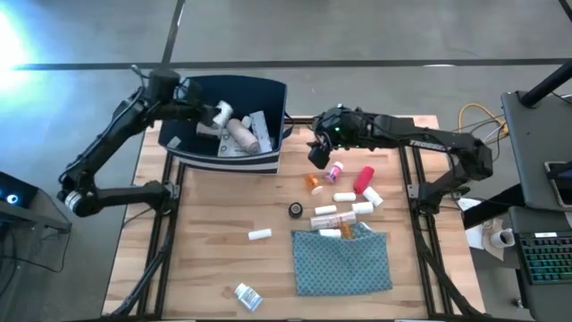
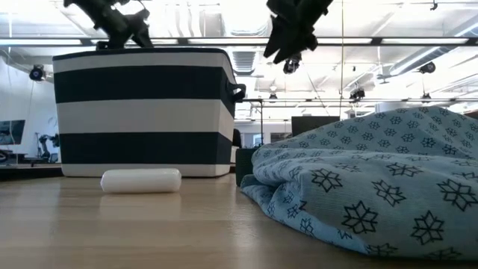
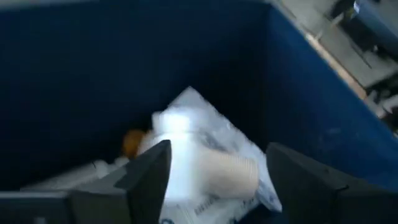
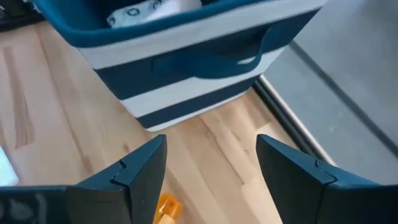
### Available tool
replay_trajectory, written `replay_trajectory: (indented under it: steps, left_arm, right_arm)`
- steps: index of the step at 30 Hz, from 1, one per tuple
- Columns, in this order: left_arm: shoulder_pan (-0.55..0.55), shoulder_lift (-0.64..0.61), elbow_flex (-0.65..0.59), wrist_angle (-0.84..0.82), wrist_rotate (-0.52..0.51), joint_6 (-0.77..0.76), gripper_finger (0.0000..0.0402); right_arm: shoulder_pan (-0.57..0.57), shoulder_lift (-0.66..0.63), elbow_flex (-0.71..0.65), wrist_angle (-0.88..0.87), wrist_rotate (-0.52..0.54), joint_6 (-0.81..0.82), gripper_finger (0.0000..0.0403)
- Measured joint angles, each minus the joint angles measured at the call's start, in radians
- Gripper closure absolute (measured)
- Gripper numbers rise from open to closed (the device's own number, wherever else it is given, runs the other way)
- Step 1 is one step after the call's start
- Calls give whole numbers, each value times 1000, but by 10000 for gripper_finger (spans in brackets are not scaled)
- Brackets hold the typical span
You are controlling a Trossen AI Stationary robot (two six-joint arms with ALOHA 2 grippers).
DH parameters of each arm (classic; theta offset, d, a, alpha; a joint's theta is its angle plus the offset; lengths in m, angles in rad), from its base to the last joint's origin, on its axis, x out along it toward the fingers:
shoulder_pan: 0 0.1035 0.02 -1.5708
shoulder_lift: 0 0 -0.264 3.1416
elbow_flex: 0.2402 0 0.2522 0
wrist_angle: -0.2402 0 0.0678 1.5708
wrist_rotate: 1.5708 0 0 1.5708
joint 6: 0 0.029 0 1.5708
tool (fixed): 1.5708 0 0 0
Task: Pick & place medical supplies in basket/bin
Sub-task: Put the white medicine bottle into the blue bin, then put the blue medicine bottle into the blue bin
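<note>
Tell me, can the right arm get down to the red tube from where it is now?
Probably yes. The right claw hangs open above the table beside the bin, and the red tube lies uncovered close by, with only a small pink-capped bottle between them. Nothing appears to block a descent.

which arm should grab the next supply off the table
Right. Its open, empty tool hovers high above the loose supplies, nearest the pink-capped bottle. The left tool is open over the bin.

teal patterned cloth (image 1: 343,260) on wooden table (image 1: 206,259), keyboard (image 1: 544,253) beside
</note>
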Motion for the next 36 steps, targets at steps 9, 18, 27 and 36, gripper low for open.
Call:
replay_trajectory:
  steps: [9,18,27,36]
  left_arm:
    - [-189,-143,113,-156,91,241,127]
    - [-736,-282,-10,-305,4,-279,158]
    - [-1466,-74,-217,19,-352,-657,215]
    - [-1647,243,-301,487,-358,-852,216]
  right_arm:
    - [3,4,0,-113,0,65,161]
    - [-4,39,0,-72,-61,-74,165]
    - [-5,128,0,-130,-164,-150,168]
    - [3,140,0,-145,-210,-255,175]
